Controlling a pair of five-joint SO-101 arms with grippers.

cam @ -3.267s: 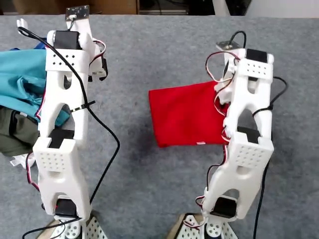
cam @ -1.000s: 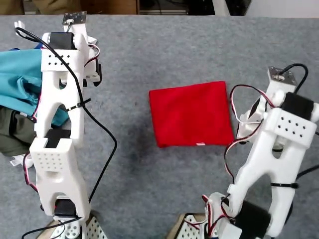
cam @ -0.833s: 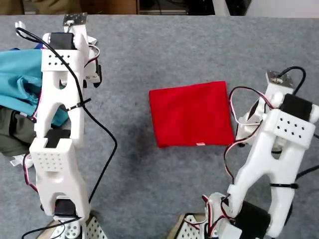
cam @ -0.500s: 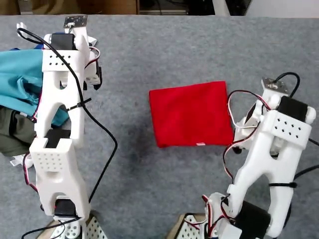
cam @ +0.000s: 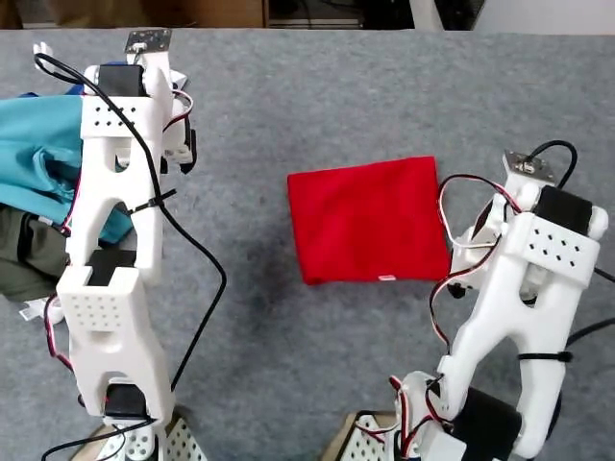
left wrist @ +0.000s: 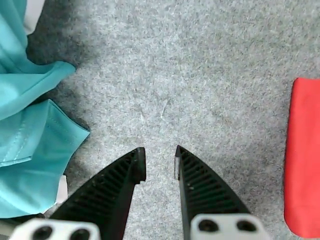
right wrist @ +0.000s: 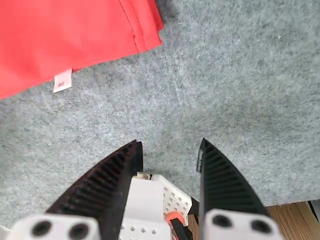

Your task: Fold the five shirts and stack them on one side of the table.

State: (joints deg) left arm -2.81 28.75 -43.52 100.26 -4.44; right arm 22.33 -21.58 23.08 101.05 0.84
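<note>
The grey felt table [cam: 317,96] is carrying the whole job. The right arm [cam: 524,298] is the thing that has changed on it. A few seconds ago it was lying over the right edge of the red shirt [cam: 370,219]. Now it is standing off to that shirt's right, clear of the cloth, and it is holding still near the shirt's near right corner. The left arm [cam: 115,221] is hardly shifting and is staying stretched out along the left side.

Beside that arm, the teal shirt [cam: 38,154] is lying crumpled at the left edge. A dark garment [cam: 24,259] is bunched under it; it may be another shirt, but too little is showing to be sure.

The red shirt is sitting mid-table as a neat flat rectangle, touched by nothing. That suggests the fold is finished and the shirt has been let go. What remains is judging whether this spot is serving as the stack, then fetching the next shirt from the pile.

The right gripper [right wrist: 169,150] is hanging over bare felt just beside the shirt's corner, holding nothing, its fingers moderately apart. The left gripper [left wrist: 159,162] is hovering over bare felt between the teal shirt and the red one, also holding nothing, with only a narrow gap at the tips. The shirt's small white label [right wrist: 62,80] is peeking out along the near edge.
</note>
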